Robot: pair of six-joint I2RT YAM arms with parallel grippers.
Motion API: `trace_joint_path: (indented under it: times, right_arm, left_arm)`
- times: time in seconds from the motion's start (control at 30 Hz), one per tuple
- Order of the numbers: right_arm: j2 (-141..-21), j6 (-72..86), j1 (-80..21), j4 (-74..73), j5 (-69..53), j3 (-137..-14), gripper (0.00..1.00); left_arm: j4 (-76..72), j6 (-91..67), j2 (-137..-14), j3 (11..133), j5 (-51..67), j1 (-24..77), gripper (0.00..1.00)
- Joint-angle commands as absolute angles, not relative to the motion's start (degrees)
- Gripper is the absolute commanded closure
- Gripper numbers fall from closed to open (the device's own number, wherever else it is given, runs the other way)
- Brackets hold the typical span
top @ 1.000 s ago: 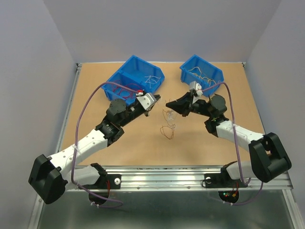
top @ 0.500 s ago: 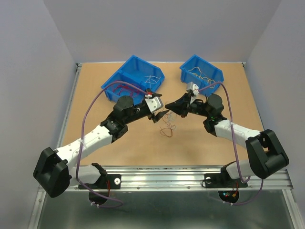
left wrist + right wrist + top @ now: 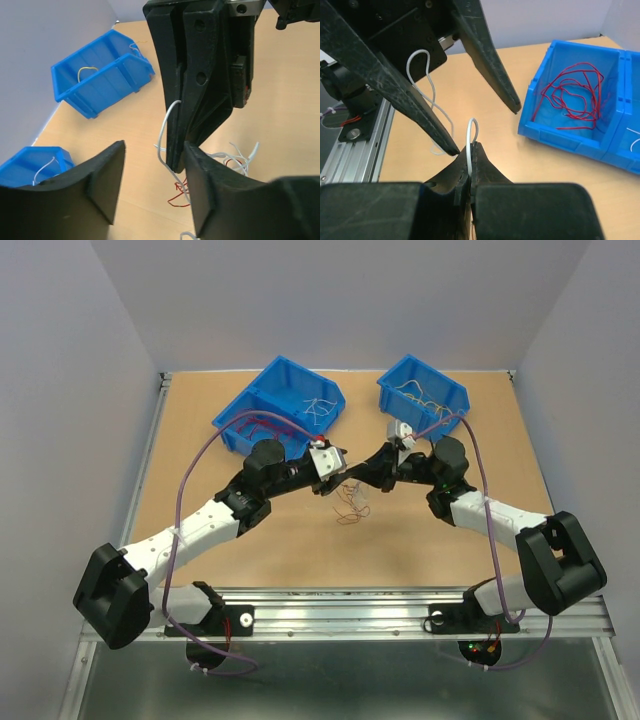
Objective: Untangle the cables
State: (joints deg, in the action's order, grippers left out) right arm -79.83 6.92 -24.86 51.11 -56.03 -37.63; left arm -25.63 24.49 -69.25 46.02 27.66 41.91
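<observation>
The cables [image 3: 350,505] are a small bunch of red and white wires on the table between the two arms; the left wrist view [image 3: 220,162] shows them too. My right gripper [image 3: 360,474] is shut on a white wire whose loop [image 3: 471,131] sticks out above its closed tips [image 3: 472,146]. That wire [image 3: 163,131] hangs from it down to the bunch. My left gripper [image 3: 337,478] is open and empty. Its fingers [image 3: 102,182] stand either side of the right gripper's tip and the hanging wire.
A double blue bin [image 3: 285,390] at the back left holds red wires [image 3: 572,92] and white ones. A single blue bin [image 3: 445,388] at the back right holds yellow wires [image 3: 88,70]. Purple cords run along both arms.
My left arm has swung right and forward until its open fingers meet the right gripper's tip. My right gripper has shifted slightly back, still shut on the white wire.
</observation>
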Motion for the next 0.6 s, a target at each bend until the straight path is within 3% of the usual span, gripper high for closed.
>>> trace_joint_path:
  times: [0.0,0.03,0.1,0.47,0.57]
  right_arm:
    - [-78.6,2.9,-25.1,48.0,-58.4,-38.5,0.99]
    - [-78.6,2.1,-25.1,46.9,-58.3,-38.8,0.99]
    - [-78.7,1.8,-25.1,46.2,-58.3,-38.8,0.99]
    - [-78.5,1.6,-25.1,45.7,-59.6,-39.1,0.99]
    - [-78.4,1.4,-25.2,45.5,-59.9,-39.0,0.99]
  left_arm:
    - [-27.7,24.7,-66.9,48.5,30.1,41.9,0.46]
    - [-27.6,24.3,-66.8,48.7,30.1,41.9,0.53]
    - [-27.2,24.4,-67.1,48.9,30.5,41.9,0.58]
    - [-17.1,27.4,-74.4,55.7,38.9,41.9,0.62]
    - [-15.9,28.0,-75.8,56.6,38.8,41.9,0.88]
